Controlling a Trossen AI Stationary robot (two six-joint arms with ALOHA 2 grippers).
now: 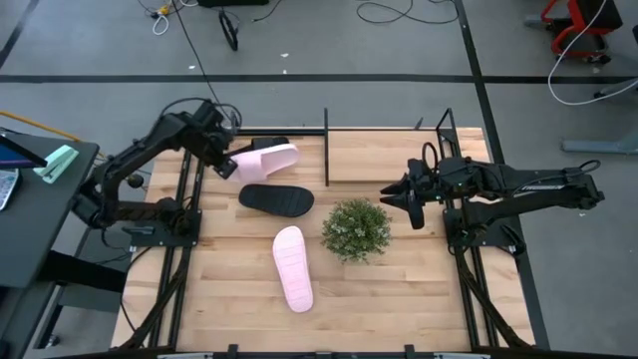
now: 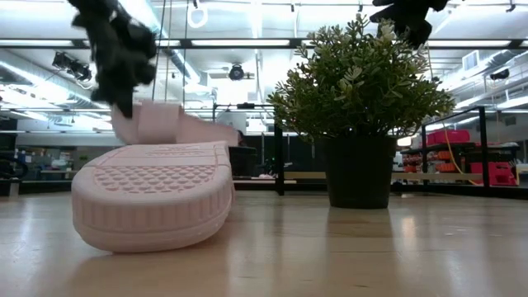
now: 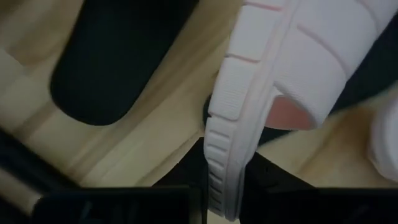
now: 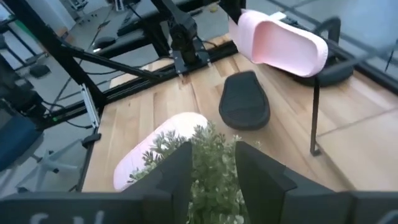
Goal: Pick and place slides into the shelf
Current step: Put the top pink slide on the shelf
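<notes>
My left gripper (image 1: 225, 160) is shut on a pale pink slide (image 1: 267, 160), held above the table's far left part. Beneath and beside it lie two black slides: one on the wood (image 1: 276, 199), one farther back (image 1: 261, 145) by the shelf. A second pink slide (image 1: 293, 267) lies sole up near the table's middle. The shelf (image 1: 326, 150) of thin black bars stands along the far edge. My right gripper (image 1: 392, 195) hovers open at the right, just beside the small plant (image 1: 356, 229), with nothing between its fingers. My left gripper pinches the ribbed side edge of the pink slide's sole (image 3: 222, 149) between its two fingers (image 3: 183, 186), at the end of the slide near the strap (image 3: 323, 68). The fingers come steeply from above. The slide hangs tilted on its side, lifted clear of the table.
The potted plant (image 2: 359, 107) stands right of the middle, between the slides and my right gripper. Black frame rails (image 1: 184, 249) run along both side edges of the table. Bare wood (image 1: 399, 289) lies toward the near edge.
</notes>
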